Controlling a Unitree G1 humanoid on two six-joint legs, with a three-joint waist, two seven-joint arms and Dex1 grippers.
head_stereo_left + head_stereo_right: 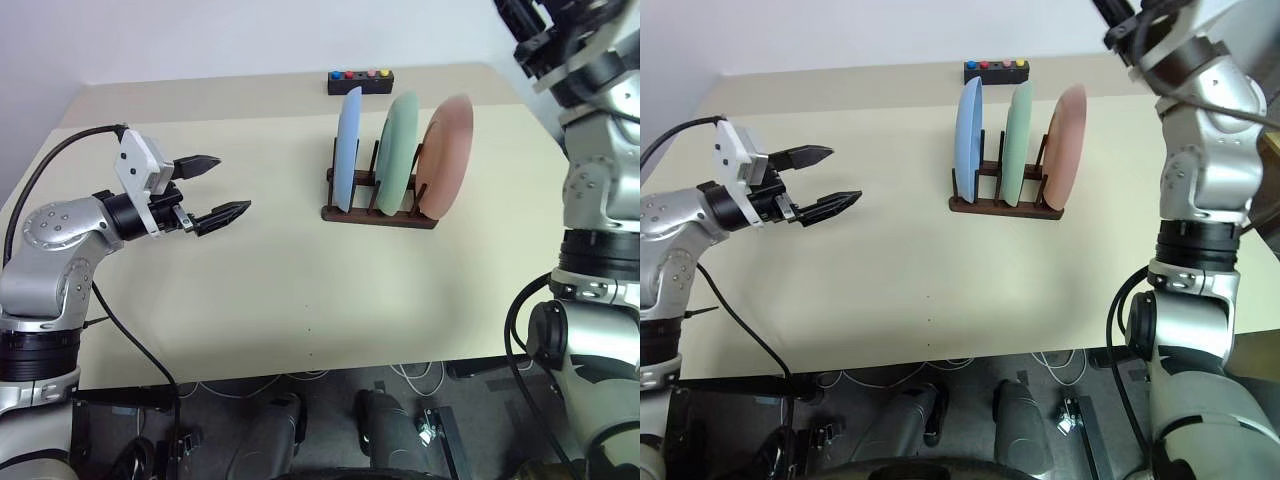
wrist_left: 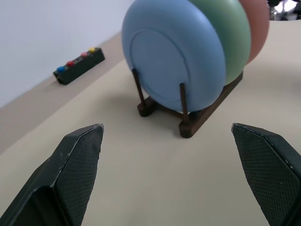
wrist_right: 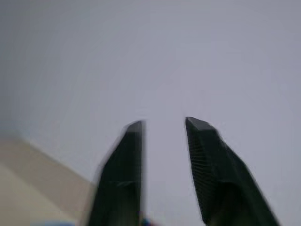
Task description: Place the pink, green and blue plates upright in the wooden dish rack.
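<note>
Plates come first: you can see all three standing on edge in the wooden dish rack (image 1: 380, 212), each between its pegs. Taking the rack as your landmark, the blue plate (image 1: 347, 150) sits at its left end, the green plate (image 1: 398, 152) in the middle, and the pink plate (image 1: 446, 156) at its right end, leaning a little outward to the right. None of them touches a gripper. Judged from this, the placing looks finished, with no plate left lying on the table (image 1: 270, 290); what remains for you is at most to check that the pink one stays put in its slot. Behind the rack, near the far edge of the table, lies the small black button box (image 1: 361, 80). Well to the left of the rack, the left gripper (image 1: 215, 187) hangs above the table with its fingers spread wide and nothing between them, pointing toward the rack. The right gripper (image 3: 164, 155) is raised and aimed at the bare wall, its fingers parted by a narrow gap and holding nothing.
</note>
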